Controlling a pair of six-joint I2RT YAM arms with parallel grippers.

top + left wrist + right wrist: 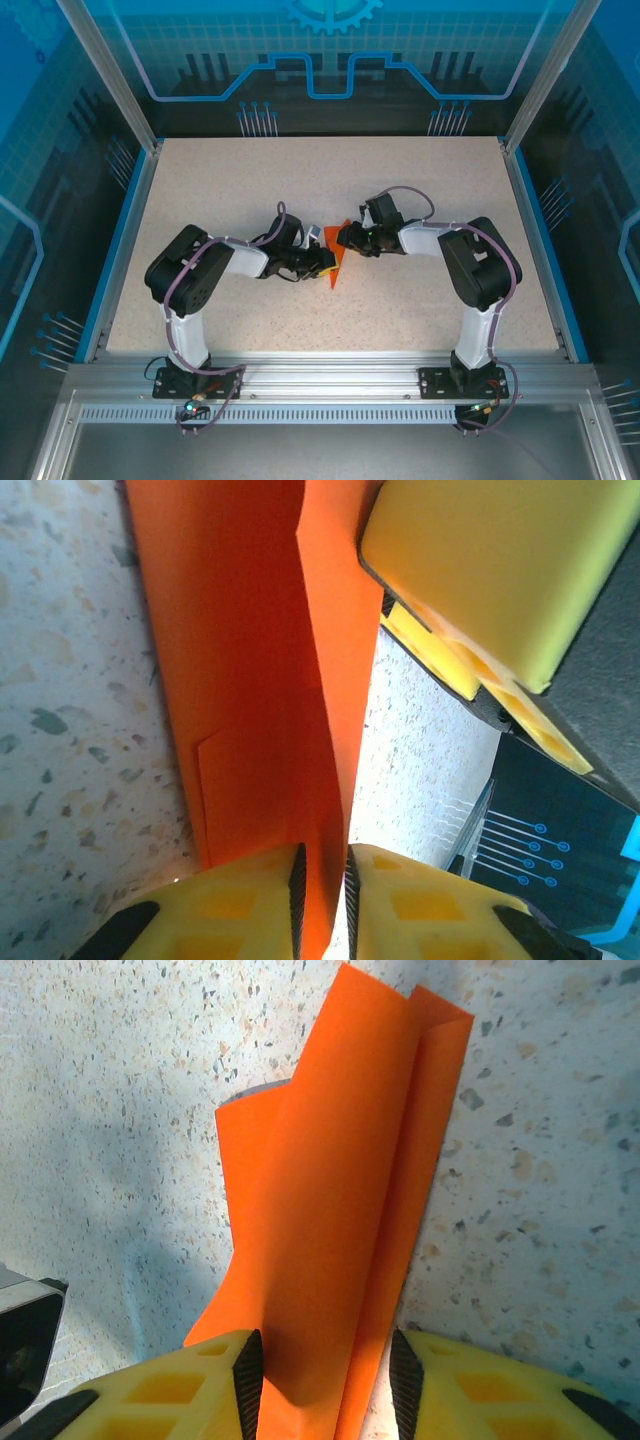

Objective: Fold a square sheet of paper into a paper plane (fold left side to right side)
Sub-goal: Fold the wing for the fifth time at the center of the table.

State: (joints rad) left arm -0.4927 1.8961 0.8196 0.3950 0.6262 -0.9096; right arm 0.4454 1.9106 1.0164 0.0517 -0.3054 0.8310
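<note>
- Nearest, the 2 arm bases (190, 378) sit at the table's front edge. Both arms reach inward, so the grippers meet head-on at the middle, 1 at each end of the work.
- The left gripper (322, 885) has its 2 pads a narrow slit apart, with a raised fold of the square sheet of paper (250, 680) standing in that slit. I cannot tell whether the pads press it or merely flank it.
- The right gripper (325, 1375) holds its pads wider apart, and the paper humps up between them. I cannot tell whether they nip it.
- The sheet lies at the centre of the table (300, 180), between the 2 grippers. It is already doubled lengthwise into a long layered strip, with the lower layers flat on the surface and 1 flap lifted. Its far end in the right wrist view rises to a corner with a stepped edge beside it.
- Working from opposite ends probably keeps this thin, slippery strip from sliding or buckling while the left side is carried over to the right.
- It is not yet a dart, so I judge the folding to be midway.
</note>
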